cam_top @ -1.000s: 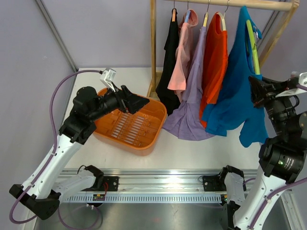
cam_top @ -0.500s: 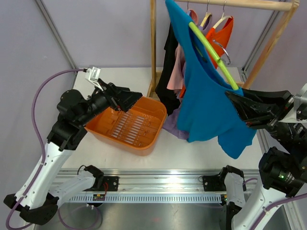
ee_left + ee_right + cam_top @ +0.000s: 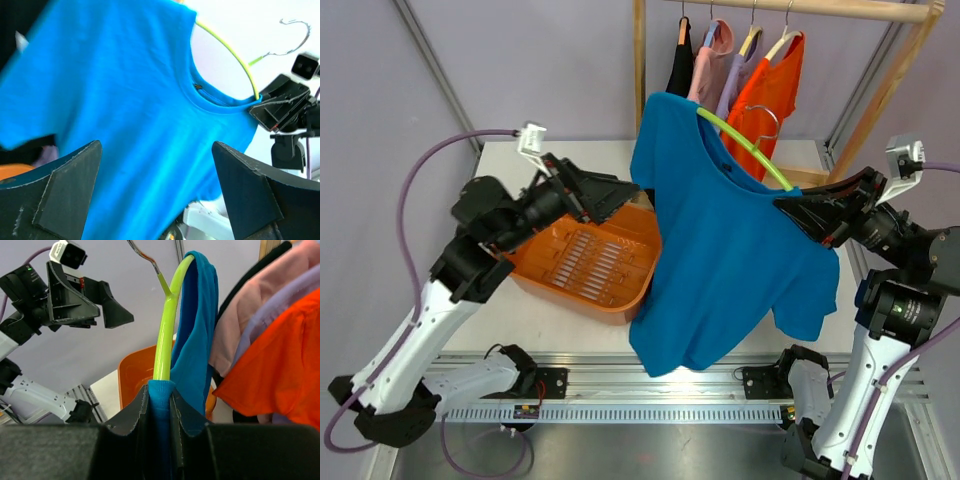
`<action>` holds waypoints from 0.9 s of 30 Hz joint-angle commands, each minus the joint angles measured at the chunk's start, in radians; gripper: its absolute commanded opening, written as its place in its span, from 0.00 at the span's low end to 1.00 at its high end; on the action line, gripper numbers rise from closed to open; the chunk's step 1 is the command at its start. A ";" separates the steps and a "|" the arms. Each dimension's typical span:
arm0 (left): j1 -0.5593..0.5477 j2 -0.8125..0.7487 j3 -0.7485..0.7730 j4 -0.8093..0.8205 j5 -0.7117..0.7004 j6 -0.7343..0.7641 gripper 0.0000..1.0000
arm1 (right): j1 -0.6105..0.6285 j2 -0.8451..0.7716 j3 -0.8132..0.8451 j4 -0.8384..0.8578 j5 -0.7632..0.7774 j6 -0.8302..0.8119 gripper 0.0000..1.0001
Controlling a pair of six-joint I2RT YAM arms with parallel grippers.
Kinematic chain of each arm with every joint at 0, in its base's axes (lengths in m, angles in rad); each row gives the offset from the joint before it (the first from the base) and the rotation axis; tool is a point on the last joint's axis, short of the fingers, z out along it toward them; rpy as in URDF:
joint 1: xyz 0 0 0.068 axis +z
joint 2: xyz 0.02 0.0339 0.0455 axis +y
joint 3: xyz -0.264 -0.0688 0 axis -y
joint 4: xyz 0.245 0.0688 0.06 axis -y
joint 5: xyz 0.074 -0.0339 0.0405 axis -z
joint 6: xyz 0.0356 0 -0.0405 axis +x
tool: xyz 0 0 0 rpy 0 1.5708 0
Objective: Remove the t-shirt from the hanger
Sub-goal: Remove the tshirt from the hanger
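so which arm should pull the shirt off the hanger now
Left. The left gripper is open and free, facing the t-shirt near its collar. The right gripper is shut on the fabric-covered end of the hanger, holding it up.

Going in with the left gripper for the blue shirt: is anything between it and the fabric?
Nothing visible. The left gripper, open, faces the blue t-shirt directly. The orange basket lies beneath it, not between. The right gripper clamps the hanger at its far end.

bin [image 3: 552, 283] partly behind t-shirt [image 3: 720, 250], rack [image 3: 639, 60] top cropped
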 commanded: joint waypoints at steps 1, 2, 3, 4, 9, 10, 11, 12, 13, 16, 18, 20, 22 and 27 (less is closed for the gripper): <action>-0.085 0.088 0.037 0.018 -0.114 -0.016 0.94 | 0.018 -0.018 -0.015 -0.096 -0.012 -0.118 0.00; -0.104 0.126 0.040 0.019 -0.134 -0.016 0.94 | 0.019 -0.022 -0.021 -0.118 -0.015 -0.137 0.00; -0.133 0.143 0.047 0.019 -0.169 -0.016 0.94 | 0.022 -0.024 -0.028 -0.140 -0.018 -0.155 0.00; -0.145 0.161 0.058 0.022 -0.185 -0.017 0.94 | 0.025 -0.027 -0.031 -0.163 -0.018 -0.177 0.00; -0.204 0.246 0.106 0.021 -0.266 -0.033 0.93 | 0.033 -0.033 -0.058 -0.293 -0.009 -0.296 0.00; -0.210 0.255 0.113 0.021 -0.274 -0.036 0.92 | 0.036 -0.033 -0.070 -0.295 -0.007 -0.298 0.00; -0.225 0.266 0.126 0.022 -0.300 -0.040 0.91 | 0.038 -0.034 -0.078 -0.296 -0.006 -0.300 0.00; -0.230 0.277 0.133 0.022 -0.318 -0.043 0.90 | 0.038 -0.034 -0.083 -0.296 -0.004 -0.300 0.00; -0.236 0.293 0.138 0.022 -0.325 -0.047 0.90 | 0.039 -0.034 -0.090 -0.296 -0.003 -0.304 0.00; -0.256 0.321 0.156 0.032 -0.343 -0.053 0.88 | 0.042 -0.033 -0.095 -0.313 0.003 -0.322 0.00; -0.267 0.332 0.172 0.038 -0.358 -0.051 0.88 | 0.045 -0.031 -0.101 -0.330 0.003 -0.335 0.00; -0.270 0.343 0.182 0.024 -0.372 -0.034 0.87 | 0.045 -0.031 -0.106 -0.333 0.000 -0.338 0.00; -0.270 0.343 0.208 0.001 -0.403 -0.001 0.87 | 0.047 -0.030 -0.106 -0.344 -0.009 -0.347 0.00; -0.270 0.253 0.227 -0.070 -0.399 0.457 0.90 | 0.047 -0.010 -0.072 -0.489 -0.099 -0.480 0.00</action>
